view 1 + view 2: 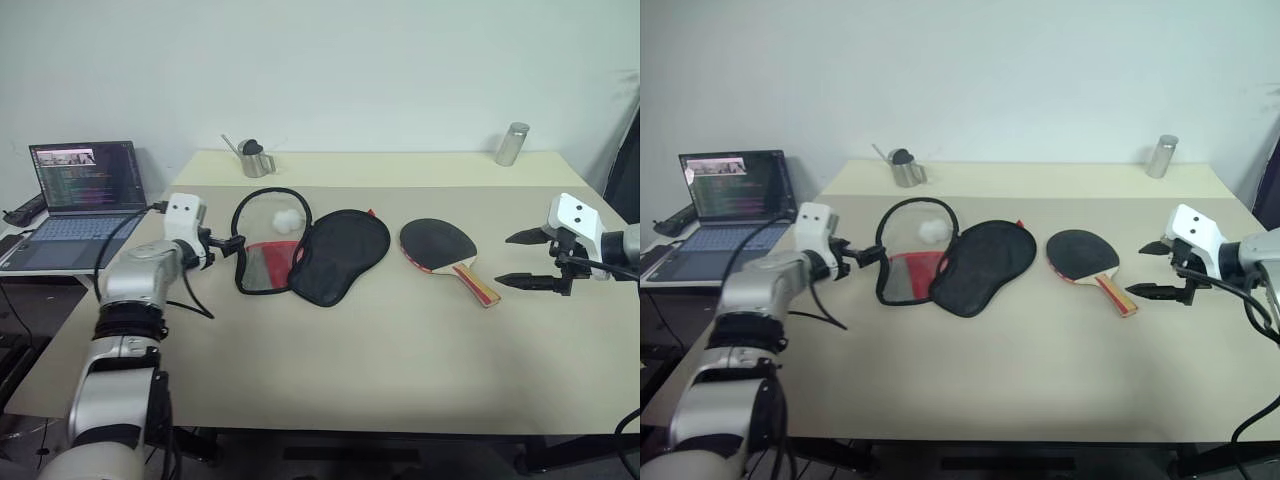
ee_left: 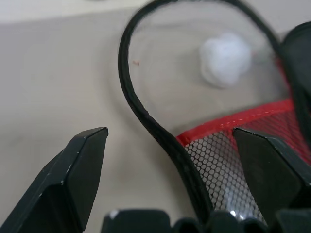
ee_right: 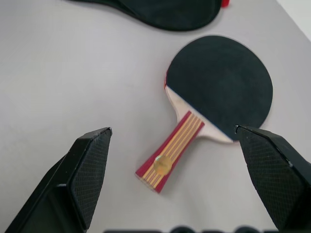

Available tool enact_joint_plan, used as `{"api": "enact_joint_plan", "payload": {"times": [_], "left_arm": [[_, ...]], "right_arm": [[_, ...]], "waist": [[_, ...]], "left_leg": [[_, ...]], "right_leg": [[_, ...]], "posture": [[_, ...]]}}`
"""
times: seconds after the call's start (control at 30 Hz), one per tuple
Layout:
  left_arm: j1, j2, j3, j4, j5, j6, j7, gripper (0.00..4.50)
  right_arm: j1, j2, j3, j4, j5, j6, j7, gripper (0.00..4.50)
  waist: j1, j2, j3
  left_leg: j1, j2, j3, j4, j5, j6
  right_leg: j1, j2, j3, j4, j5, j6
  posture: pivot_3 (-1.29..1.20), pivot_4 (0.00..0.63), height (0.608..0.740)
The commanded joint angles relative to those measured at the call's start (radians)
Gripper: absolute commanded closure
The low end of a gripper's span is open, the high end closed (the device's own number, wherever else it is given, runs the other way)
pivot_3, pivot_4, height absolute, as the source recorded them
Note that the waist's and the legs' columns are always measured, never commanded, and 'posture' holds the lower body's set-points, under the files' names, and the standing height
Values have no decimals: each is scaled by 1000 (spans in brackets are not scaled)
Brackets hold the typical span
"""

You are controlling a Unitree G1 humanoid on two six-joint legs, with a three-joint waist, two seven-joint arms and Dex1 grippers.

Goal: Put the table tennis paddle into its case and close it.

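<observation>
- I see the table tennis paddle, flat with a round black rubber face and a short wooden handle striped red and tan, lying face up on the beige table, right of centre, with its handle pointing toward the table's near right corner.
- The case, a soft black fabric pouch with a red lower part and a mesh pocket, lies unzipped left of the paddle and apart from it; its black flap is folded over toward the paddle, and a fluffy white pompom sits inside the open black-edged loop.
- My left gripper is released, its fingers spread on either side of the case's black rim on the side toward the table's left edge.
- My right gripper is released too, jaws wide, hovering near the table's right edge just beyond the paddle's handle end and holding nothing.
</observation>
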Motion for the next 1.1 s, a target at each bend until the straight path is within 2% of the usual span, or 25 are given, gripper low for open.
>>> {"api": "enact_joint_plan", "payload": {"times": [0.03, 0.37, 0.47, 0.7, 0.83, 0.93, 1.1], "left_arm": [[-35, -28, 36, 70, 16, -20, 107, 0], [-13, -163, 53, 49, -22, 44, 146, 0], [-11, -186, 68, 21, -33, 66, 155, 559], [21, -205, 97, -78, -47, 112, 178, 3081], [75, -217, 144, -207, -68, 133, 254, 4480], [127, -248, 172, -338, -73, 119, 327, 4480], [167, -307, 199, -445, -63, 71, 449, 4480]], "right_arm": [[16, -33, -55, -61, 29, 24, -5, 22], [18, -49, -59, -68, 26, 30, -11, 22], [9, -47, -54, -65, 23, 29, -13, 0], [3, -40, -43, -63, 17, 22, -23, 0], [5, -45, -47, -64, 17, 19, -22, 0], [8, -51, -52, -63, 18, 16, -21, 0], [15, -56, -56, -71, 19, 18, -20, 0]], "waist": [[-1, 0, 0], [5, -1, 0], [6, -1, 0], [7, -1, 0], [5, -1, 0], [6, -1, 0], [8, -1, 0]], "left_leg": [[0, 0, 0, 0, 0, 0], [0, 0, 0, 1, 0, 0], [0, 0, 0, 1, 0, 0], [0, 0, 0, 1, 0, 0], [0, 0, 0, 1, 0, 0], [0, 0, 0, 1, 0, 0], [0, 0, 0, 1, 0, -1]], "right_leg": [[0, 0, 0, 0, 0, 0], [0, 0, 0, 0, 0, 0], [1, -1, 0, 0, 0, 0], [1, -1, 0, 0, 0, 1], [1, -1, 1, 0, 0, 1], [1, -1, 2, 0, 0, 1], [1, -1, 2, 0, 1, 1]], "posture": [[0, 150, 740], [0, 150, 740], [0, 150, 740], [0, 150, 740], [0, 150, 740], [0, 150, 740], [0, 150, 740]]}}
